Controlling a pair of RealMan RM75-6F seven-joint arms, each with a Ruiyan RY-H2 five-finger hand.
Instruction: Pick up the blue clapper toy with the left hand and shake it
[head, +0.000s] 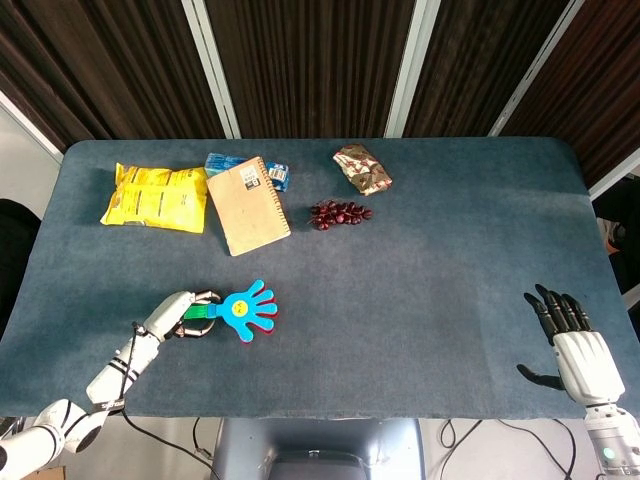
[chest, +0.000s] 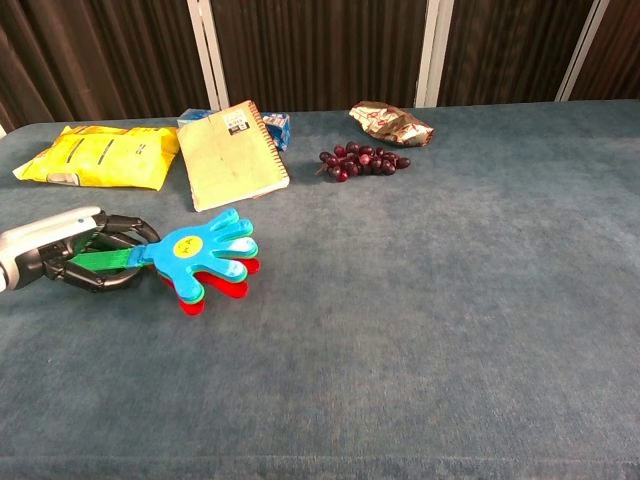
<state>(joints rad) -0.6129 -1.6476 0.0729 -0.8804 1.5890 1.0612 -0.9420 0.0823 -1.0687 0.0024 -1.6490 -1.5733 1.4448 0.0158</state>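
Observation:
The blue clapper toy (head: 247, 310) (chest: 203, 255) is shaped like a hand, with red and green layers under the blue one and a green handle. It lies low over the table's front left, pointing right. My left hand (head: 180, 316) (chest: 82, 258) grips the green handle with its fingers curled around it. My right hand (head: 570, 345) is at the front right edge, fingers spread, holding nothing; the chest view does not show it.
At the back left lie a yellow snack bag (head: 155, 197), a tan spiral notebook (head: 247, 206) and a small blue pack (head: 276, 174). Dark red grapes (head: 339, 212) and a crumpled brown wrapper (head: 362, 169) sit at the back centre.

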